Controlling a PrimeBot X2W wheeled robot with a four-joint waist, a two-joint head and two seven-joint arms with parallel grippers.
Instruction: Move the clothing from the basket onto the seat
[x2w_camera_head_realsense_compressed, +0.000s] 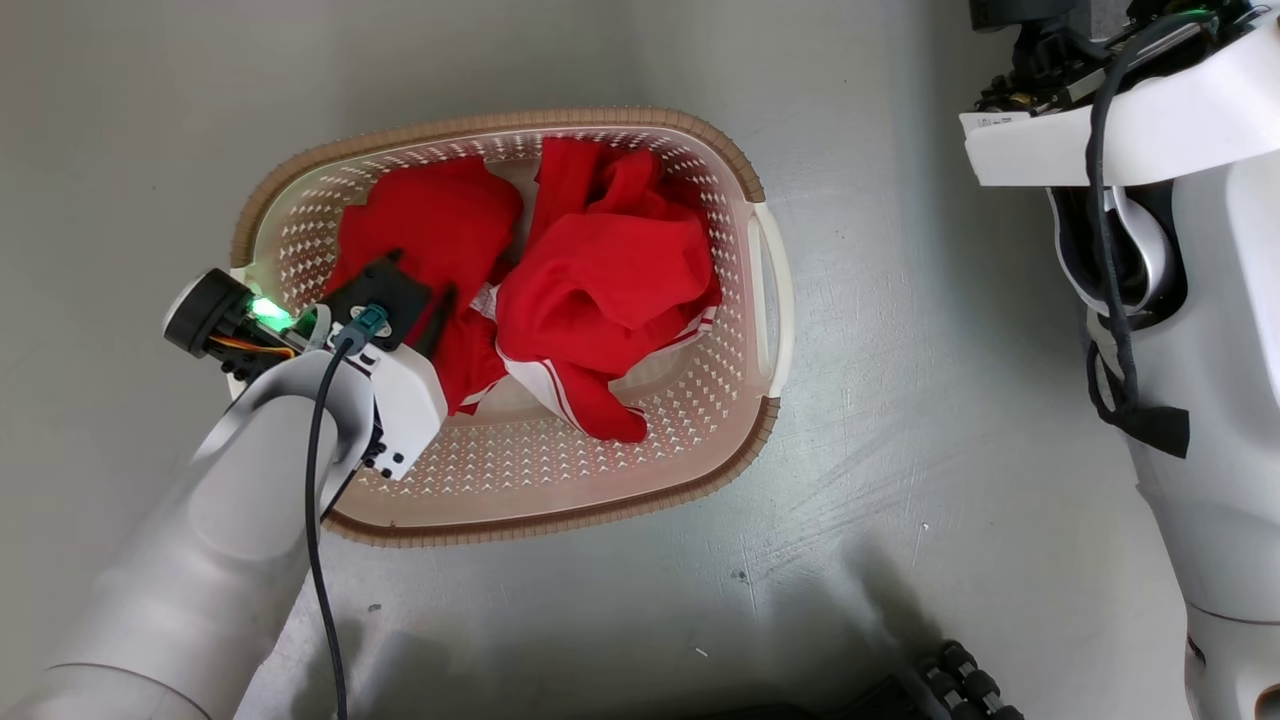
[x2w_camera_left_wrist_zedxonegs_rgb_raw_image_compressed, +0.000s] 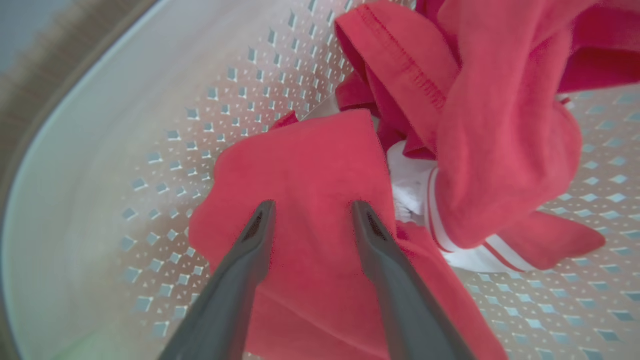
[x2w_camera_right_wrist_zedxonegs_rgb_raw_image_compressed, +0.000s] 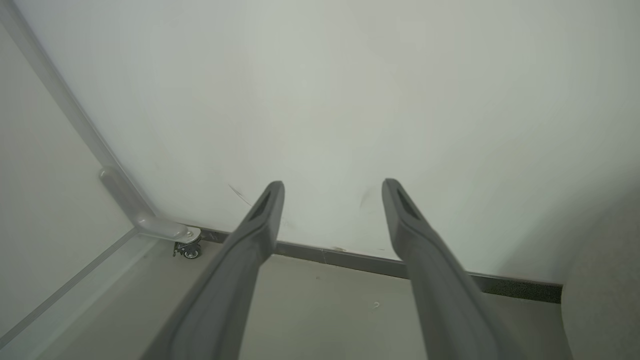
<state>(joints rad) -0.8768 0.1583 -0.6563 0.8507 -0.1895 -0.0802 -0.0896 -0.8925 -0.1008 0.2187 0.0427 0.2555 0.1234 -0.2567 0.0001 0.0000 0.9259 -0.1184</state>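
The cream basket (x2w_camera_head_realsense_compressed: 500, 125) with its brown rim stands on the grey floor and holds the clothing. One red garment (x2w_camera_head_realsense_compressed: 430, 225) lies at its left. A bunched red garment (x2w_camera_head_realsense_compressed: 610, 280) with white stripes lies at its right. My left gripper (x2w_camera_head_realsense_compressed: 425, 290) reaches down into the basket's left side. In the left wrist view its open fingers (x2w_camera_left_wrist_zedxonegs_rgb_raw_image_compressed: 314, 210) straddle the flat red garment (x2w_camera_left_wrist_zedxonegs_rgb_raw_image_compressed: 310, 165), beside the bunched one (x2w_camera_left_wrist_zedxonegs_rgb_raw_image_compressed: 500, 140). My right gripper (x2w_camera_right_wrist_zedxonegs_rgb_raw_image_compressed: 332, 187) is open and empty, facing a white wall. I cannot tell if the grey surface (x2w_camera_right_wrist_zedxonegs_rgb_raw_image_compressed: 605, 300) is the seat.
My pale right arm (x2w_camera_head_realsense_compressed: 1150, 130) hangs at the head view's right, away from the basket. Dark parts of my base (x2w_camera_head_realsense_compressed: 960, 680) show at the bottom. In the right wrist view a small caster (x2w_camera_right_wrist_zedxonegs_rgb_raw_image_compressed: 189, 250) sits by the wall's dark baseboard (x2w_camera_right_wrist_zedxonegs_rgb_raw_image_compressed: 380, 265).
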